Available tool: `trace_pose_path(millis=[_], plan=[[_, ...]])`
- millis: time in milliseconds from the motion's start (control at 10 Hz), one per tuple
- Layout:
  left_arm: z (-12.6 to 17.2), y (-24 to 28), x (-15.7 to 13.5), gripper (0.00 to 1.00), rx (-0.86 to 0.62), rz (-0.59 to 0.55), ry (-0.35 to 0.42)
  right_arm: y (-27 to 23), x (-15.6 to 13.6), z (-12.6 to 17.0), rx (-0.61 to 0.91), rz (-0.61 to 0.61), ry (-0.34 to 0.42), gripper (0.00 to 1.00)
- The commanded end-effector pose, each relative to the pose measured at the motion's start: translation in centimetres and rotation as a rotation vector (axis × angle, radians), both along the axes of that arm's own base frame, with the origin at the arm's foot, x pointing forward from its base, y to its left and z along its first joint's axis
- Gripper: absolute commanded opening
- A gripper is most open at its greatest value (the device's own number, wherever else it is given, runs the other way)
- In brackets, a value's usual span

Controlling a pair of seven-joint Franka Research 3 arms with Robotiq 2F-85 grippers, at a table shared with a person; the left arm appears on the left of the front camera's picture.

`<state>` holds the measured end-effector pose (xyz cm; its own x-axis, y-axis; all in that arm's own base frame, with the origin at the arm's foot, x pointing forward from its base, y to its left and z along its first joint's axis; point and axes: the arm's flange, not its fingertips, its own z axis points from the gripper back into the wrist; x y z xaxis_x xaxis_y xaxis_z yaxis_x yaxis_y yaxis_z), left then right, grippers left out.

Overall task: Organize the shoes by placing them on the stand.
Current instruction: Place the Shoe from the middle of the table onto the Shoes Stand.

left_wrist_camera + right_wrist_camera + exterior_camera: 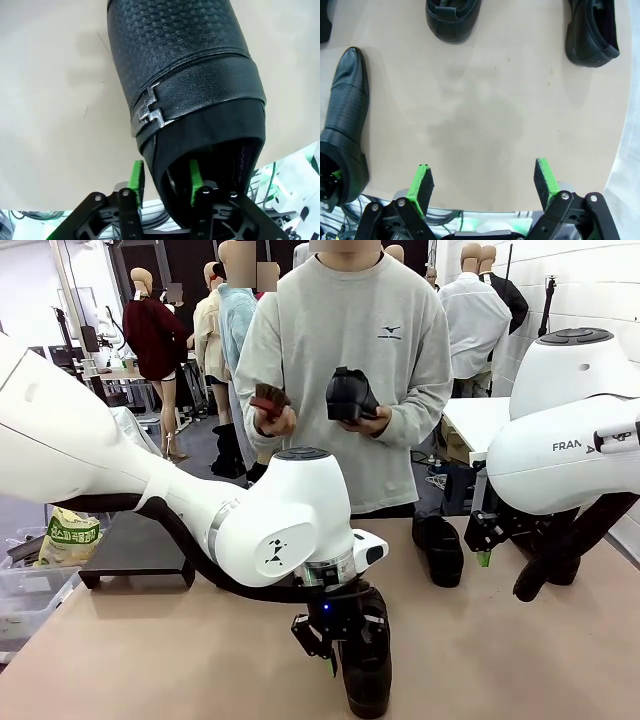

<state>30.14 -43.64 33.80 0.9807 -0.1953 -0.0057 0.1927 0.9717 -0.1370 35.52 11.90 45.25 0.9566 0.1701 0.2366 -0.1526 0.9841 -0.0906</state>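
Firstly, left gripper: down at the near edge of the table, about midway along it. Its jaws are part-closed and straddle the side wall of the textured-toe shoe at the heel opening. One green pad stands outside the wall and the other inside the opening. The pads do not yet press the wall.

Textured-toe shoe: black, woven-pattern toe, smooth band with a small metal buckle. It lies on the table at the near edge.

Right gripper: above the table toward its right edge, jaws spread wide over bare tabletop, touching no shoe.

Second shoe: black, on the table right of centre, well apart from the textured-toe shoe and just beside the right gripper as the front view shows it.

Third shoe: black, opening upward, on the table near the second shoe but apart from it.

Fourth shoe: black, held off the table at chest height in one hand of the person standing at the far edge. The person's other hand holds a small brownish item.

Stand: black, low, flat-topped, at the far left corner of the table.

Green-and-white bag: beyond the table's left edge.
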Motion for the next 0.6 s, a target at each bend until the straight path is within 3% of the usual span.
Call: trace_pose_path(millis=[0, 500], plan=[[-0.6, -1.2, 0.1, 0.0, 0.006, 0.005, -0.008, 0.1, -0.1, -0.1, 0.004, -0.014, 0.0, 1.0], [0.3, -1.2, -0.3, 0.0, 0.014, -0.048, 0.023, 0.1, -0.1, -0.1, 0.004, -0.014, 0.0, 1.0]])
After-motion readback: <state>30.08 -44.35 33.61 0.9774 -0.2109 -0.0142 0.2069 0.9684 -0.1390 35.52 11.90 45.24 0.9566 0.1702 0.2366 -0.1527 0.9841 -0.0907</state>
